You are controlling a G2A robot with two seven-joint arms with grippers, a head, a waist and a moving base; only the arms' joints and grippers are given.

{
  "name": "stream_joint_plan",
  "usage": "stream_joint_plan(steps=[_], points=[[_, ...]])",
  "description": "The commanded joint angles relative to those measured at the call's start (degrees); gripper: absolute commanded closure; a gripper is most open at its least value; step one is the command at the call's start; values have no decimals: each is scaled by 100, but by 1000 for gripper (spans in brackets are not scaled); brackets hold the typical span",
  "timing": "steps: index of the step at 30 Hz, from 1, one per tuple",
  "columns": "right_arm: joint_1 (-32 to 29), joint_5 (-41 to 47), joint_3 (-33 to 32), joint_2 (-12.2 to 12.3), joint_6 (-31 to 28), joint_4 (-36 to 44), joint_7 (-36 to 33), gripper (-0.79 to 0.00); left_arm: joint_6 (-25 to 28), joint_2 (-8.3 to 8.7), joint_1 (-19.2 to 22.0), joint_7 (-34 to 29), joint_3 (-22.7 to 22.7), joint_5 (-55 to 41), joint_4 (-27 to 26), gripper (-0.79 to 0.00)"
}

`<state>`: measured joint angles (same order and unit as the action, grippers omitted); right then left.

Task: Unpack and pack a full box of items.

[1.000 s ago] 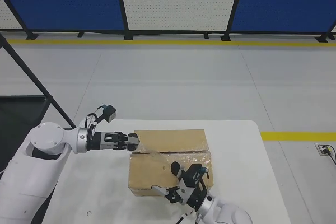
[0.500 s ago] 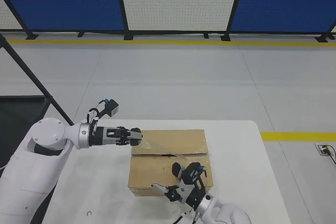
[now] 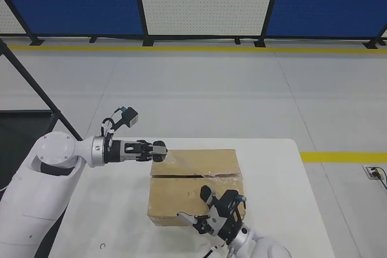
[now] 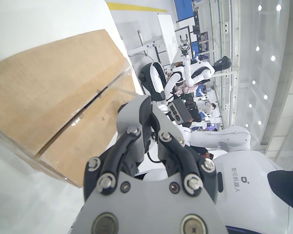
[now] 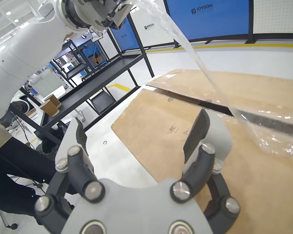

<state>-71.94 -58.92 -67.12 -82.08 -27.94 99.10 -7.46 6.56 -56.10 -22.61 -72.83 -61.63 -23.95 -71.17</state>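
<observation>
Left gripper (image 3: pixel 158 149) is pinched together on one end of a clear tape strip (image 5: pixel 185 42), seen from the right wrist view with the fingers pressed flat against each other. It hangs raised by the far left corner of the cardboard box (image 3: pixel 193 187). The tape runs taut from it down to the box's centre seam, where the other end is stuck among wrinkled film. The seam gapes a little, dark inside, with both flaps lying down. Right gripper (image 5: pixel 139 132) is spread wide, gripping nothing; one finger (image 5: pixel 200 127) is over the near flap of the box (image 5: pixel 258 171), the other is out past the box edge above the table (image 5: pixel 105 132). Can't tell if the finger touches the cardboard. In the top view the right gripper (image 3: pixel 219 203) sits over the near right part of the box top, well apart from the left gripper. The box stands mid-table (image 3: pixel 277 193), long side across. Beyond the table are a black shelf rack (image 5: pixel 107 81) with paper cups (image 5: pixel 50 105) on it, blue partition panels (image 3: pixel 77 16) and a yellow floor line (image 3: pixel 348 157).
</observation>
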Motion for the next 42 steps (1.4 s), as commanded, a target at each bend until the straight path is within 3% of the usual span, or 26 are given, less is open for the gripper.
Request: stream_joint_plan(steps=[1,16,32,37,42], points=[[-17,-16,-22,14,-63,-5,55,-785,20,-3,8,34,-5,-19,-8,0],[74,-16,85,66,69,-72,-196,-785,75,-79,260,271,145,0,-201,0],[113,58,123,120,6,-244,-81,-785,240,-248,924,431,542,310,-392,0],[96,60,112,142,-73,-285,36,-785,424,-314,1159,403,714,461,-429,0],[1,4,90,150,-122,-220,686,-785,561,-374,1296,544,843,586,-424,0]])
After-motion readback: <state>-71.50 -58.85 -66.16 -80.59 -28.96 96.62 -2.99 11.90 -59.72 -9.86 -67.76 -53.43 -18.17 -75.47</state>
